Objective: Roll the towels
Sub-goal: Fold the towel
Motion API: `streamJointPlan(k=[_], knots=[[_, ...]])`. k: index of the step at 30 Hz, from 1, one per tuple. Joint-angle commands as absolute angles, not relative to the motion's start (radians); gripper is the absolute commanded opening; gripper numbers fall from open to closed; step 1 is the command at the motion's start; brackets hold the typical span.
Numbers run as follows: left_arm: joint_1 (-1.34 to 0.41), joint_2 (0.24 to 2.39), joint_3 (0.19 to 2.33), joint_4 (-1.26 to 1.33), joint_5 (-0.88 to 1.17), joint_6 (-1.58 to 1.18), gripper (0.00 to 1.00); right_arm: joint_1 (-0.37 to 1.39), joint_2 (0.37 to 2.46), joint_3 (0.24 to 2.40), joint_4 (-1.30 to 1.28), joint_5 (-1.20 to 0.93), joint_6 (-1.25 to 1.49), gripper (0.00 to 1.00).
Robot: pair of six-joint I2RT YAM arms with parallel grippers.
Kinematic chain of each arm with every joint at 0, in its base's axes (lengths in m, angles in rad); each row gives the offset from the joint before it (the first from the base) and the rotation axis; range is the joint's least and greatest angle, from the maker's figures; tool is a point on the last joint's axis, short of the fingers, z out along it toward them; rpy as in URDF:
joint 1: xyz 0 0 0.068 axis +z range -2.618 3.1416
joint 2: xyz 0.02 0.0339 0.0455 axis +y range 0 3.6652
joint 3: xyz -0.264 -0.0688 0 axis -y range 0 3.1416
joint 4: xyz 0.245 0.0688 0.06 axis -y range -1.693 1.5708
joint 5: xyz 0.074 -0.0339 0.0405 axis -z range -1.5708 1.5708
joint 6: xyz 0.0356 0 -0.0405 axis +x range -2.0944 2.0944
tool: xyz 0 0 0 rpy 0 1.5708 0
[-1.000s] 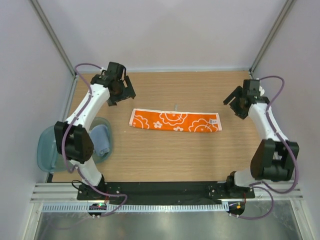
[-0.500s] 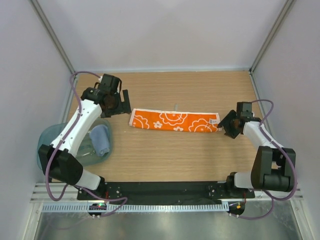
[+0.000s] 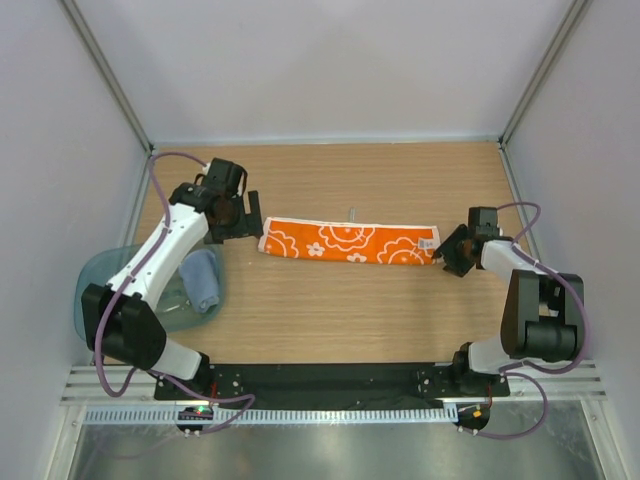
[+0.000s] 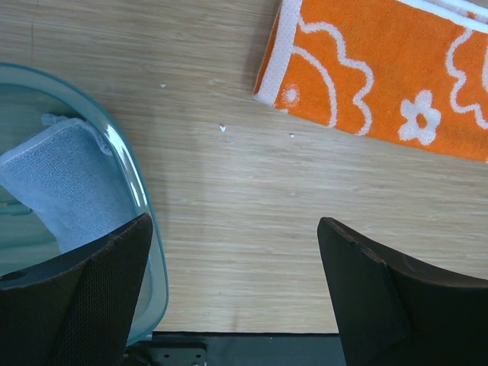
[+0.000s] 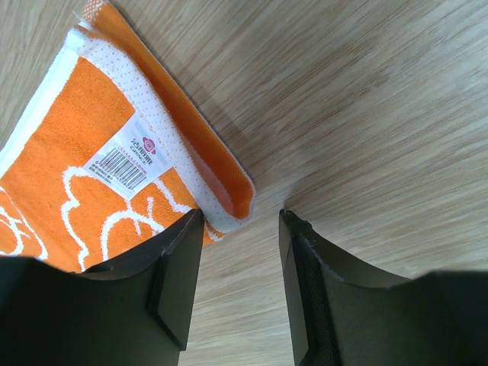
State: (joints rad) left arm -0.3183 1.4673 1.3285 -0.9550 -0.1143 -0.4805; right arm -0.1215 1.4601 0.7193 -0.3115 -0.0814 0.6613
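Orange flower-patterned towel [image 3: 350, 243] lies flat as a long folded strip on the table [image 3: 340, 310], about midway between the two arms.

Right end effector [image 3: 452, 252]: fingers apart. In the right wrist view the near corner of the orange towel's right end sits in the gap of the end effector [image 5: 240, 216], with one finger [image 5: 179, 259] at the towel's white dotted border. Contact cannot be confirmed. A barcode label [image 5: 126, 164] shows on that end of the towel.

Left end effector [image 3: 245, 218]: fingers wide apart, holding nothing, just off the orange towel's left end. The left wrist view shows the end effector [image 4: 232, 225] over bare wood, the towel's corner apart from both fingers.

Pale blue towel [image 3: 200, 280] rests in the translucent tray [image 3: 95, 300], further left of the orange towel and nearer the arm bases.
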Motion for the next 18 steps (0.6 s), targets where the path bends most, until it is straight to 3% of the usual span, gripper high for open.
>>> streamJointPlan(k=[1,8,18], knots=[[-0.313,1.46,1.322,-0.919,-0.107,-0.457,0.89,-0.121,1.474,0.707,-0.253,-0.075,0.678,0.51],[-0.314,1.462,1.315,-0.919,-0.106,-0.459,0.89,-0.129,1.568,0.752,-0.238,-0.066,0.649,0.45],[-0.313,1.465,1.308,-0.916,-0.11,-0.46,0.88,-0.181,1.548,0.764,-0.287,-0.057,0.618,0.15]])
